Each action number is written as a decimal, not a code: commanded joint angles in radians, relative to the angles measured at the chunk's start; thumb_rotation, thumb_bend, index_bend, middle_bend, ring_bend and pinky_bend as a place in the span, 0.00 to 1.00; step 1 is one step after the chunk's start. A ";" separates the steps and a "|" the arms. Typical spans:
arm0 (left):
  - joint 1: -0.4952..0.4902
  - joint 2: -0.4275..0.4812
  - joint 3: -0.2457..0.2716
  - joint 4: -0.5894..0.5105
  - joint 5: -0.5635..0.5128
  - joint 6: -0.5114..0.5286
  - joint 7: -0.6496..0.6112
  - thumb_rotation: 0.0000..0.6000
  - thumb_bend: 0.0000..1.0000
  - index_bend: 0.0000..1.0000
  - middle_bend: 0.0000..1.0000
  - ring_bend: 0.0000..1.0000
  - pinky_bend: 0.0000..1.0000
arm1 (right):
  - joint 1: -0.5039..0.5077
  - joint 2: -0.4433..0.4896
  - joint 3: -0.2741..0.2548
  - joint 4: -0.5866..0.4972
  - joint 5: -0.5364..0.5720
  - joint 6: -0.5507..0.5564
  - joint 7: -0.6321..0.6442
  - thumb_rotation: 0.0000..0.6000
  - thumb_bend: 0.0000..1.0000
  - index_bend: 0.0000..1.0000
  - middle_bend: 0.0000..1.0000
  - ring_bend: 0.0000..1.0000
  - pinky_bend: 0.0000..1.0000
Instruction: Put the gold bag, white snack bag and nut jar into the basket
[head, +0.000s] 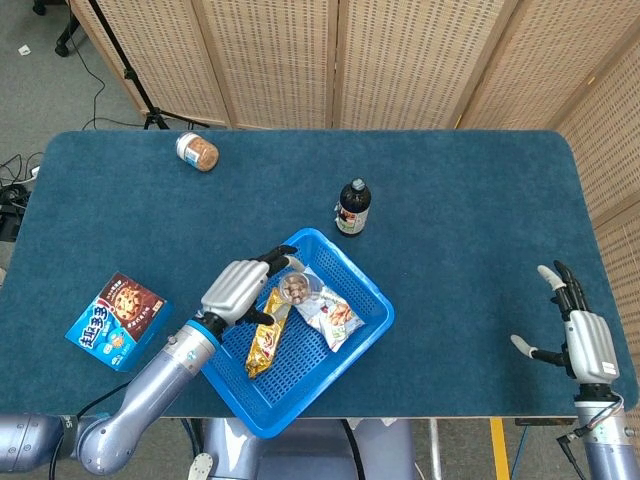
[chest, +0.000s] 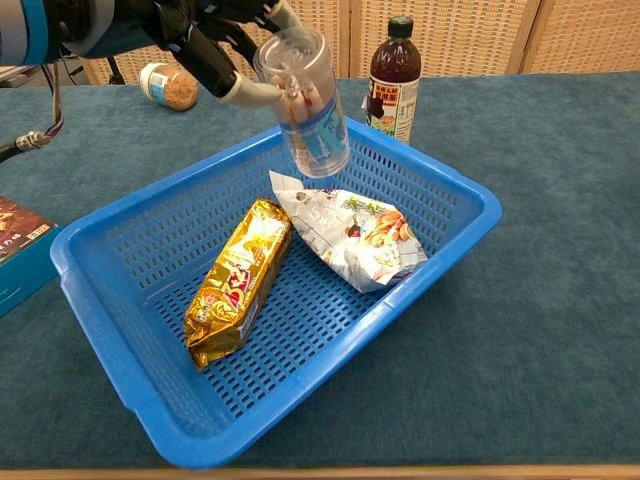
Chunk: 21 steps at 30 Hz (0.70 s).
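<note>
Left hand (head: 238, 290) has its fingers wrapped round the nut jar (chest: 304, 103), carrying it tilted in the air above the blue basket (chest: 455, 198), over the far part near the white snack bag (chest: 352, 232). Gold bag (chest: 236, 282) lies just left of that, both inside the basket. Right hand (head: 583, 340) sits at the near right table edge, fingers spread, holding nothing. Dark bottle (head: 351, 207) stands just beyond the basket; a small jar (head: 197, 151) lies far left, a cookie box (head: 116, 319) near left.
</note>
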 joint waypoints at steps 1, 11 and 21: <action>-0.002 0.016 0.024 0.014 0.031 -0.050 -0.040 1.00 0.26 0.26 0.03 0.14 0.23 | 0.000 0.000 0.000 0.000 0.001 0.000 -0.003 1.00 0.16 0.09 0.00 0.00 0.27; 0.034 0.048 0.085 0.063 0.179 -0.076 -0.113 1.00 0.15 0.00 0.00 0.00 0.00 | 0.001 -0.007 -0.006 0.000 0.002 -0.003 -0.029 1.00 0.16 0.09 0.00 0.00 0.25; 0.134 0.102 0.228 0.155 0.363 0.082 0.021 1.00 0.15 0.00 0.00 0.00 0.00 | 0.002 -0.017 -0.012 -0.001 -0.015 0.012 -0.079 1.00 0.16 0.09 0.00 0.00 0.22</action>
